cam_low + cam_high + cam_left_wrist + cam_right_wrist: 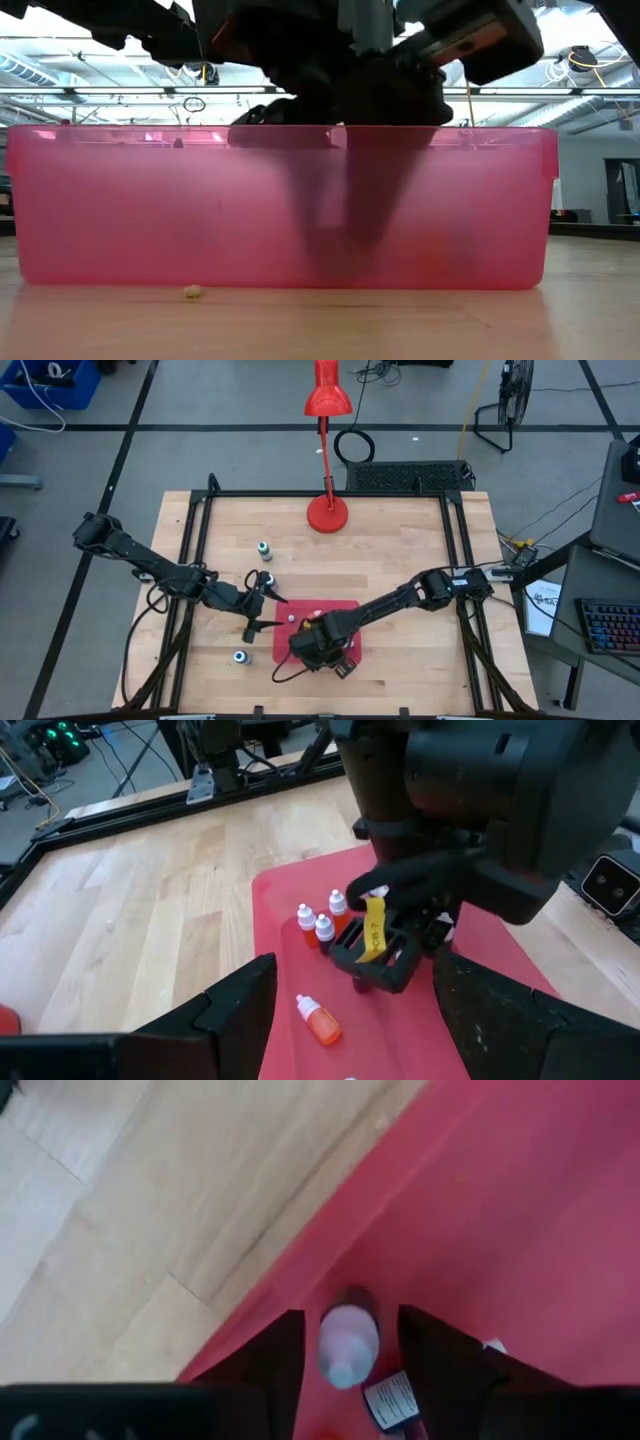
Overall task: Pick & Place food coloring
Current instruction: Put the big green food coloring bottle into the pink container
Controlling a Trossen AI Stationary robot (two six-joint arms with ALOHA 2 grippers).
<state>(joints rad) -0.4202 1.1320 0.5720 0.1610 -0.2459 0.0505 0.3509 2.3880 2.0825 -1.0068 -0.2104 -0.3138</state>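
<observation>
Right wrist view: right gripper [350, 1345] low inside the red tray [520, 1200], fingers spread either side of a white-capped food coloring bottle [347, 1342] near the tray's edge. Likely light, rigid, slippery; best pinched across the body.

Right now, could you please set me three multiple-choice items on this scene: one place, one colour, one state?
1. Where is the right tool? A over the red tray; B beside the lamp; C off the table.
2. The lamp's colour? A blue; B red; C green.
3. The orange bottle in the tray is: A upright; B lying down; C gripped by the left tool.
Answers: 1 A, it hangs above the tray; 2 B, shade and base are red; 3 B, it lies on its side.
</observation>
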